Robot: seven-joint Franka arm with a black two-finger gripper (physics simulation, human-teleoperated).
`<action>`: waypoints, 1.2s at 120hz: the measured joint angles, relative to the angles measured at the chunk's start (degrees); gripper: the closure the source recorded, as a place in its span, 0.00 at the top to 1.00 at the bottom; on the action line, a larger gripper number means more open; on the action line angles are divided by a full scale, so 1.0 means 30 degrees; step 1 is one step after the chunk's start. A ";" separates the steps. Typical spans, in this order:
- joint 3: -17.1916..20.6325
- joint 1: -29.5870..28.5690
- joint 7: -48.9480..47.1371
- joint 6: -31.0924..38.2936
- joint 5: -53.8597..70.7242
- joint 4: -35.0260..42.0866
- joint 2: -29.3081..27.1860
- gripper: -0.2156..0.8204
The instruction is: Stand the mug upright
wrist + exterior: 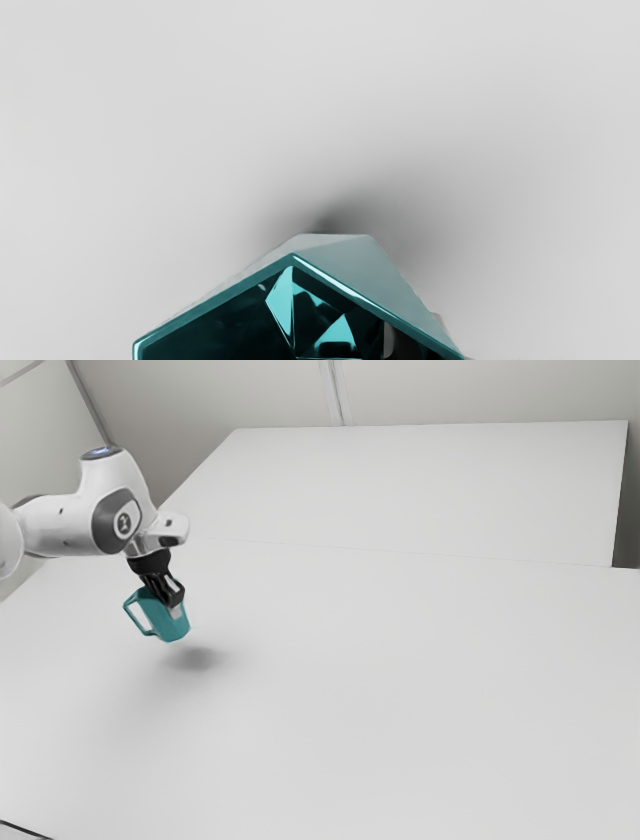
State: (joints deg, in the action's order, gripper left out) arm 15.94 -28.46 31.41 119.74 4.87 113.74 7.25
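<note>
The mug (160,622) is in the air, above the table (400,680), and it does not stand upright yet. It leans: its base is pointing down and toward the exterior view's right, while its mouth is turned up toward the hand (172,605). In the wrist view I can look over the rim (215,302) into the inside of the mug. The handle (134,619) is on the side of the mug which faces the exterior view's left.

The hand is just above the mug and holds it; its fingers are closed on the wall near the mouth, one seemingly inside and one outside. Above the mug, and to the exterior view's left of it, is the arm (75,528). Under the mug, a little to the exterior view's right, a soft shadow (197,658) lies on the table, apart from the base.

About the progress, I judge that the job is partly done: the mug is grasped and lifted, and its mouth is more or less up. What is left, in my opinion, is to take away the lean, to lower the base flat on the table, and to let go gently. If the mug is released with this lean, it can fall on its side.
</note>
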 joint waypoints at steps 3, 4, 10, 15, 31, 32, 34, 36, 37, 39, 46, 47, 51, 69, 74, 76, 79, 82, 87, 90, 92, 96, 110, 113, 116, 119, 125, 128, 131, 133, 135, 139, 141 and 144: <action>-0.0002 0.0010 -0.0378 0.0065 0.0279 0.0060 0.0041 0.03; 0.0001 0.0008 -0.0501 0.0090 0.0360 0.0086 0.0056 0.03; 0.0007 -0.0011 -0.1205 0.0261 0.0747 0.0247 0.0266 0.03; 0.0006 -0.0030 -0.1752 0.0383 0.0965 0.0328 0.0483 0.03; -0.0013 -0.0021 -0.3273 0.0644 0.1322 0.0409 0.0989 0.03; -0.0013 -0.0024 -0.3358 0.0656 0.1333 0.0414 0.1003 0.03; -0.0013 -0.0027 -0.3527 0.0685 0.1351 0.0422 0.1048 0.03; -0.0013 -0.0034 -0.3691 0.0725 0.1368 0.0432 0.1082 0.03; -0.0014 -0.0036 -0.3772 0.0747 0.1375 0.0454 0.1095 0.03; -0.0014 -0.0039 -0.3929 0.0792 0.1385 0.0498 0.1117 0.03; -0.0021 -0.0044 -0.4450 0.0977 0.1401 0.0636 0.1204 0.03; -0.0024 -0.0045 -0.4520 0.1000 0.1403 0.0650 0.1212 0.03; -0.0033 -0.0062 -0.4792 0.1086 0.1409 0.0691 0.1236 0.03; -0.0044 0.0008 -0.5854 0.1339 0.1413 0.0760 0.1178 0.03; -0.0045 0.0129 -0.6108 0.1382 0.1380 0.0792 0.1150 0.03; -0.0045 0.0201 -0.6204 0.1397 0.1361 0.0801 0.1153 0.03; -0.0046 0.0375 -0.6349 0.1416 0.1333 0.0810 0.1159 0.03; -0.0046 0.0586 -0.6497 0.1430 0.1309 0.0805 0.1155 0.03; -0.0045 0.0943 -0.6733 0.1455 0.1279 0.0800 0.1163 0.03; -0.0044 0.1136 -0.6871 0.1470 0.1266 0.0799 0.1167 0.03; -0.0044 0.1253 -0.6962 0.1479 0.1258 0.0798 0.1169 0.03; -0.0044 0.1462 -0.7140 0.1496 0.1237 0.0797 0.1164 0.03; -0.0045 0.2330 -0.7743 0.1600 0.1175 0.0728 0.1205 0.03; -0.0044 0.2519 -0.7866 0.1652 0.1169 0.0705 0.1242 0.03; -0.0045 0.2732 -0.7985 0.1705 0.1161 0.0674 0.1283 0.03; -0.0045 0.2971 -0.8107 0.1752 0.1152 0.0654 0.1309 0.03; -0.0041 0.3480 -0.8347 0.1821 0.1138 0.0634 0.1321 0.04; -0.0042 0.3741 -0.8463 0.1847 0.1117 0.0629 0.1322 0.04; -0.0043 0.3998 -0.8574 0.1874 0.1083 0.0629 0.1321 0.04; -0.0043 0.4165 -0.8647 0.1890 0.1046 0.0635 0.1329 0.04; -0.0044 0.4338 -0.8717 0.1905 0.1000 0.0639 0.1335 0.04; -0.0044 0.4644 -0.8859 0.1931 0.0924 0.0640 0.1342 0.04; -0.0044 0.4787 -0.8933 0.1942 0.0892 0.0635 0.1345 0.04; -0.0044 0.5012 -0.9043 0.1959 0.0853 0.0636 0.1372 0.04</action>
State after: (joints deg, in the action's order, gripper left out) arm 15.81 -13.42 4.28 125.62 7.42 115.65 11.37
